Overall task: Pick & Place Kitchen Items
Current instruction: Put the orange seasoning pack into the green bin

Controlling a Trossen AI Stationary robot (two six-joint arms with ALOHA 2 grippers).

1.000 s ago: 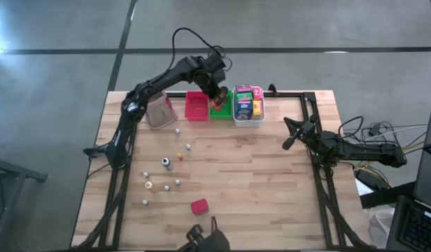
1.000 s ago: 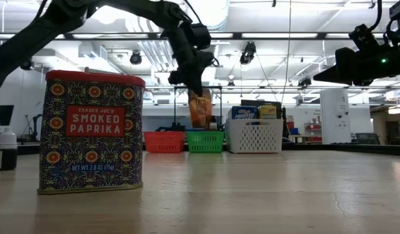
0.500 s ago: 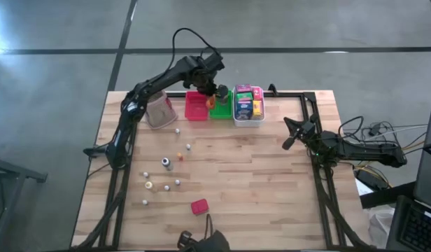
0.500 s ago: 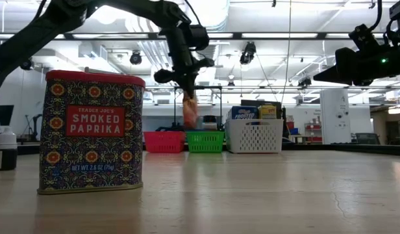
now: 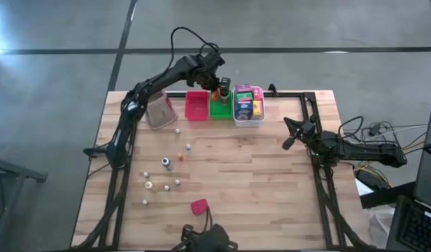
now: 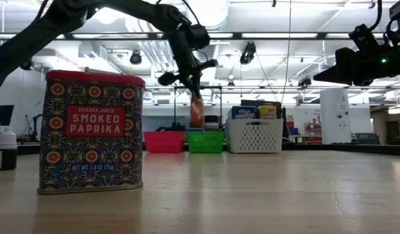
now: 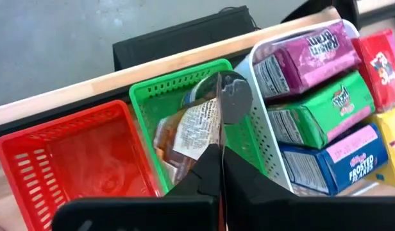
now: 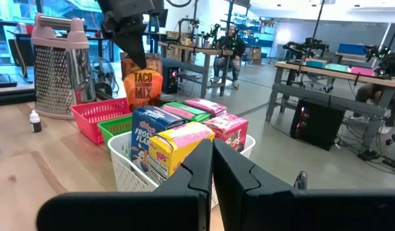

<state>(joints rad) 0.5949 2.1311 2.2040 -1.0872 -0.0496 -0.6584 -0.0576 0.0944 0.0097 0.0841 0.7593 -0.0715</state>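
Across the wooden table [image 5: 271, 182], largest first, I see three plastic mesh baskets in a row at the far edge: a white basket [image 5: 248, 119], a green basket [image 5: 220, 110] beside it and a red basket [image 5: 196, 106] next along. Toward the far left corner stands one metal box grater [image 5: 158, 110].

In the white basket I count five small cereal boxes from my left wrist camera: a pink one [image 7: 306, 54], a red one [image 7: 382, 54], a green one [image 7: 319, 106], a blue one [image 7: 342, 163] and a yellow one [image 7: 393, 138].

My left gripper [image 5: 219, 87] hangs over the green basket with its fingers clamped on the top edge of one orange taco-mix packet [image 6: 197, 112], which dangles upright above that basket and reaches down toward its rim. I cannot tell whether it touches the basket floor.

My right gripper [image 5: 288, 142] waits well above the table near the right edge, jaws pressed together on nothing.

One red patterned paprika tin [image 5: 199, 206] sits toward the near edge. Left of the middle I make out about eight tiny bottles and bits, among them a dark-capped little jar [image 5: 166, 163] and an orange scrap [image 5: 179, 156].
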